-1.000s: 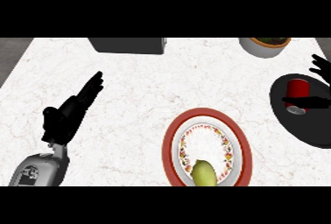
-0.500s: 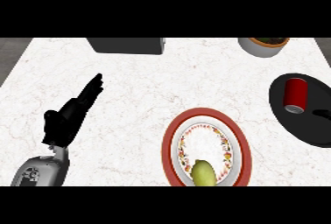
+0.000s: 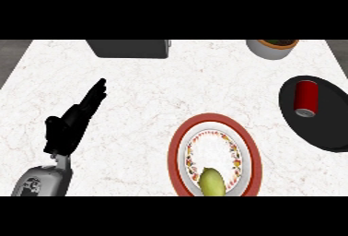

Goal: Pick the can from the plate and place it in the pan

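**— Which step are you on?**

— I judge the placing done. The can [image 3: 306,98] lies on its side inside the pan [image 3: 326,133], at the right edge of the frame. The plate [image 3: 250,152], lower centre, holds only a greenish fruit [image 3: 211,182].

**— So what does the next move call for?**

— Very little, I think. Nothing is left to pick up or carry. At most I would check that the can sits fully within the pan's rim, and it looks that way from here.

**— What are your fingers doing?**

— My left hand [image 3: 65,131] is at the lower left of the frame, over the tabletop [image 3: 170,92]. Its fingers [image 3: 92,99] are straight and point toward the upper right. They hold nothing and touch nothing of the task. My right hand does not show at all, so I cannot speak for it.

**— And where is the can relative to those fingers?**

— Well apart, clear across the frame. It is far to the right of my fingertips and about level with them, with bare tabletop between us.
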Motion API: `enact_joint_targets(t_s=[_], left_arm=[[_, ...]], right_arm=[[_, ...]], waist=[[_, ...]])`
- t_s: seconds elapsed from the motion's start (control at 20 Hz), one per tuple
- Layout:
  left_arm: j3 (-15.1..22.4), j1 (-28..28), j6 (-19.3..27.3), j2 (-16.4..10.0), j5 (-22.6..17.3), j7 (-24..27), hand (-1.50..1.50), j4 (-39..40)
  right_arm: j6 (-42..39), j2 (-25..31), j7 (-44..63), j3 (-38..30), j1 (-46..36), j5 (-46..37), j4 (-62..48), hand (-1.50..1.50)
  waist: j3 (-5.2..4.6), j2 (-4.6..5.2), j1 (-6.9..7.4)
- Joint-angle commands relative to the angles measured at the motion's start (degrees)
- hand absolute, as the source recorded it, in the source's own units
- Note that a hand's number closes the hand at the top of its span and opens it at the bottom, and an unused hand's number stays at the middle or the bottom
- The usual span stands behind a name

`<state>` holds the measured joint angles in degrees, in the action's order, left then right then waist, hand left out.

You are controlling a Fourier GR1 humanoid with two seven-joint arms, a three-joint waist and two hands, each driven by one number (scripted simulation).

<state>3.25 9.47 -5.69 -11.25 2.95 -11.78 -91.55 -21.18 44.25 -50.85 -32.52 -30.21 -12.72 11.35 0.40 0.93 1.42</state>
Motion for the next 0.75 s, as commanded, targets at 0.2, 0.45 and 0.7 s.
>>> enact_joint_targets(t_s=[0.2, 0.45, 0.7], left_arm=[[-0.5, -1.3, -0.8, 0.1, -0.8, 0.5, 0.00, -0.4], [-1.9, -2.0, -2.4, -1.7, -2.0, 0.7, 0.00, -1.8], [-1.1, -0.8, -0.4, -0.3, -0.5, -2.2, 0.00, -2.3]], right_arm=[[-10.0, -0.4, -12.3, 0.2, 8.4, 1.2, 1.2, -1.50], [-9.8, -1.2, -14.1, 0.1, 11.5, 2.5, 2.8, -1.50], [-9.5, -1.7, -16.2, 0.9, 14.9, 3.1, 5.0, -1.50]], waist=[[0.01, -0.30, -0.55], [0.04, -0.48, -0.40], [0.00, -0.67, -1.07]])
